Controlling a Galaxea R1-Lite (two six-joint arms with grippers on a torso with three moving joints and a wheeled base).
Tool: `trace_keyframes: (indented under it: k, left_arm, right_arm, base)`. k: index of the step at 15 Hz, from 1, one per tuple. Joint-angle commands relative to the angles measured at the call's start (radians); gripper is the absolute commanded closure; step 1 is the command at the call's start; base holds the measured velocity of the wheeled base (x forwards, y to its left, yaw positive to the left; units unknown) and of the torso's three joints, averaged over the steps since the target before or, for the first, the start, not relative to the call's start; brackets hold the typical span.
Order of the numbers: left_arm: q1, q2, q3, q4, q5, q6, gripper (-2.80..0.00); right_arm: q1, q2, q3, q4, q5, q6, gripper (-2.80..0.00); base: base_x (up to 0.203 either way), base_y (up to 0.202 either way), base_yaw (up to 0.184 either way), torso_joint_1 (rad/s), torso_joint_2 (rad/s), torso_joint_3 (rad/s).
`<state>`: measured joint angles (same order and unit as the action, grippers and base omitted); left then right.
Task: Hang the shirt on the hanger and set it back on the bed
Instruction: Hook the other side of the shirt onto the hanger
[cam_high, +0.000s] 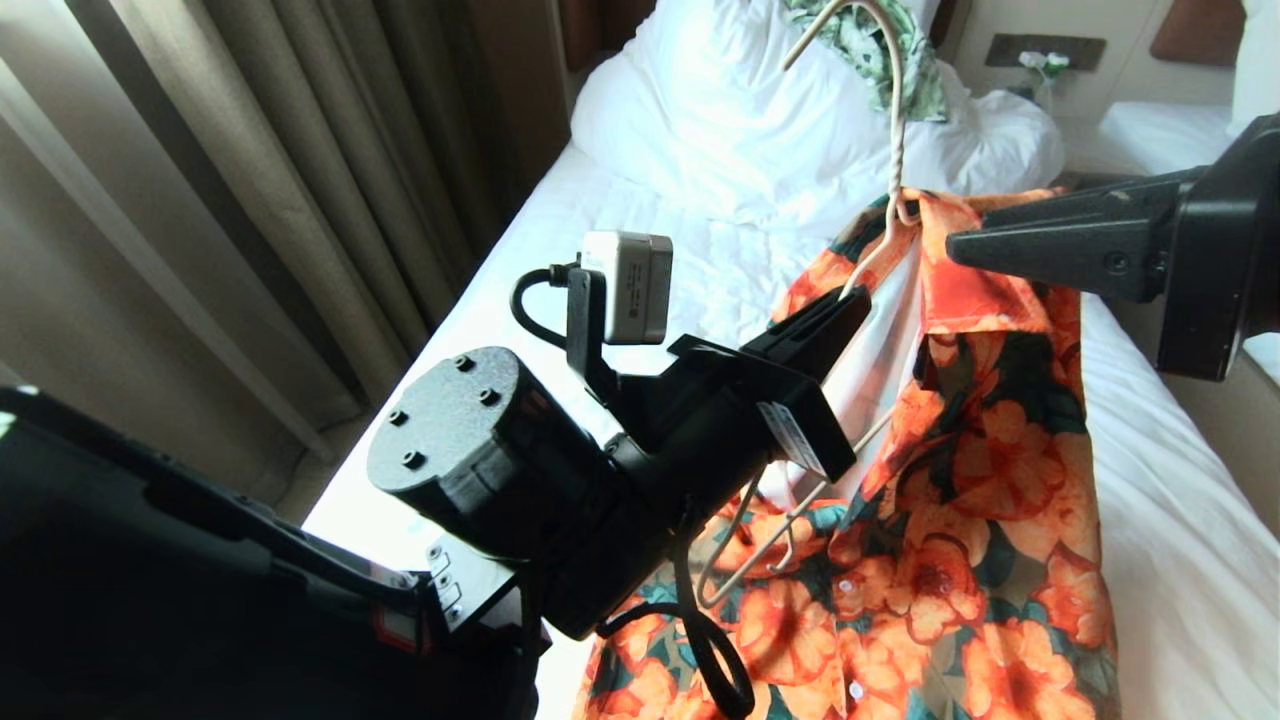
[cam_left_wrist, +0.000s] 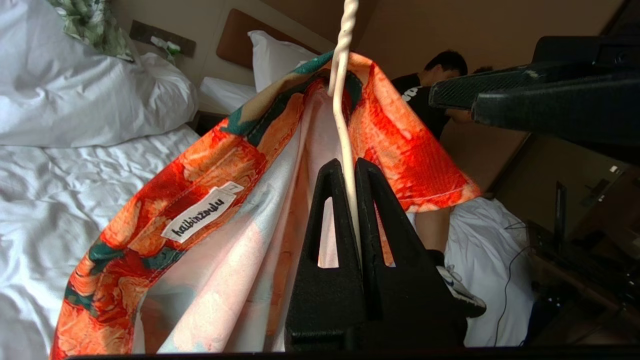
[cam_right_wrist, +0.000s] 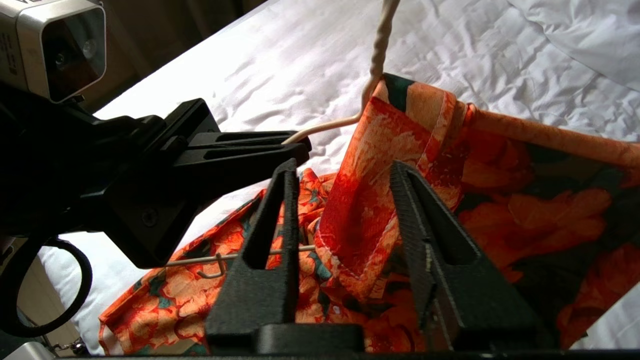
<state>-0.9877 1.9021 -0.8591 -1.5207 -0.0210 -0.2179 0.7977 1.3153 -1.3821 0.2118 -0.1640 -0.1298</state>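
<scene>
The orange-flowered shirt (cam_high: 980, 560) hangs over the white bed (cam_high: 680, 260), draped on the cream wire hanger (cam_high: 893, 120), whose hook points up. My left gripper (cam_high: 852, 298) is shut on the hanger's sloping wire just below the twisted neck (cam_left_wrist: 340, 100), inside the shirt's collar (cam_left_wrist: 200, 170). My right gripper (cam_high: 955, 245) is level with the collar on its other side. Its jaws (cam_right_wrist: 342, 170) are open, and a fold of the collar (cam_right_wrist: 370, 150) hangs beyond their tips. The hanger's lower bar (cam_right_wrist: 235, 256) shows below, lying against the shirt front.
A bunched white duvet (cam_high: 720, 110) and a green-and-white leaf-print garment (cam_high: 880, 50) lie at the head of the bed. Beige curtains (cam_high: 250, 180) run along the bed's left side. A second white bed (cam_high: 1160, 130) stands to the right, where a person (cam_left_wrist: 435, 80) sits.
</scene>
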Motion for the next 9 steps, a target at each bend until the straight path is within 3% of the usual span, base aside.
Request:
trace_keyframes:
  k: [1, 9]
  left_arm:
    - [0.0, -0.02, 0.0, -0.009, 0.0, -0.001, 0.0]
    - [0.001, -0.043, -0.001, -0.009, 0.01, -0.001, 0.0]
  right_arm:
    - [0.003, -0.01, -0.002, 0.004, -0.002, -0.001, -2.8]
    - [0.002, -0.061, -0.003, 0.048, -0.003, 0.001, -2.8]
  base:
    - [0.0, 0.0, 0.0, 0.0, 0.0, 0.0]
    - [0.0, 0.0, 0.0, 0.0, 0.0, 0.0]
